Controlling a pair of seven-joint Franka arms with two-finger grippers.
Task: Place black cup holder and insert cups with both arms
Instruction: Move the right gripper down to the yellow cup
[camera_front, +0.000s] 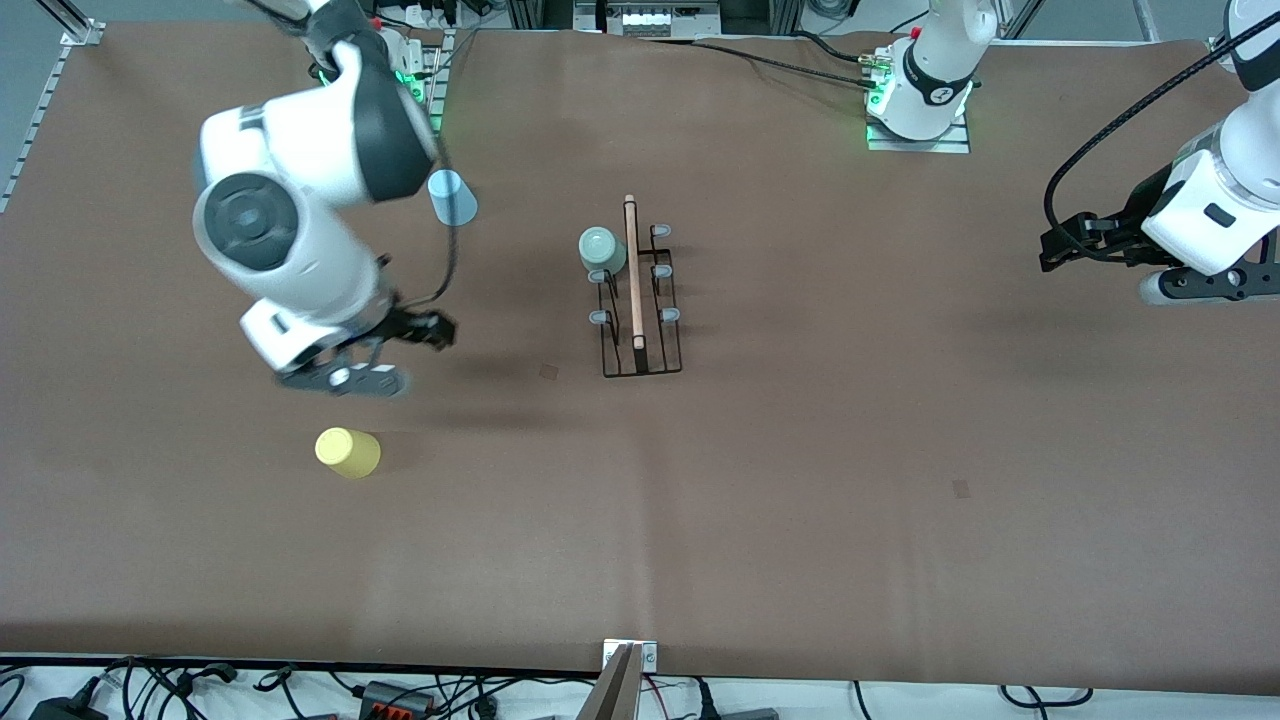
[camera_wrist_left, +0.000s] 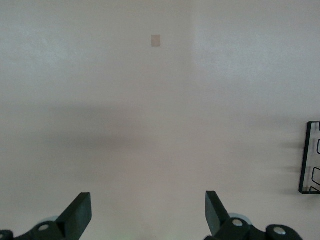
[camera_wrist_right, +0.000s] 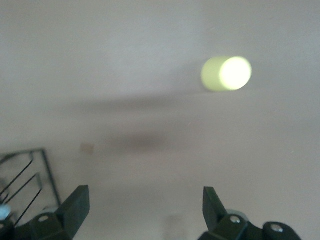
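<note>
Right claw (camera_front: 420, 335) hangs above the bare table (camera_front: 800, 480), between the yellow cup (camera_front: 347, 452) and the light blue cup (camera_front: 452, 197), with its two fingers wide apart and nothing between them. To do this step well, I think it should come down over the yellow cup, which stands nearer to the front camera, centre the cup between the fingers, and only then close gently, because the plastic is thin. The black cup holder (camera_front: 640, 300) stands in the middle of the table, and the mint green cup (camera_front: 601, 250) already sits on one of its pegs. Left claw (camera_front: 1060, 245) waits over the left arm's end of the table, also spread open and empty.
</note>
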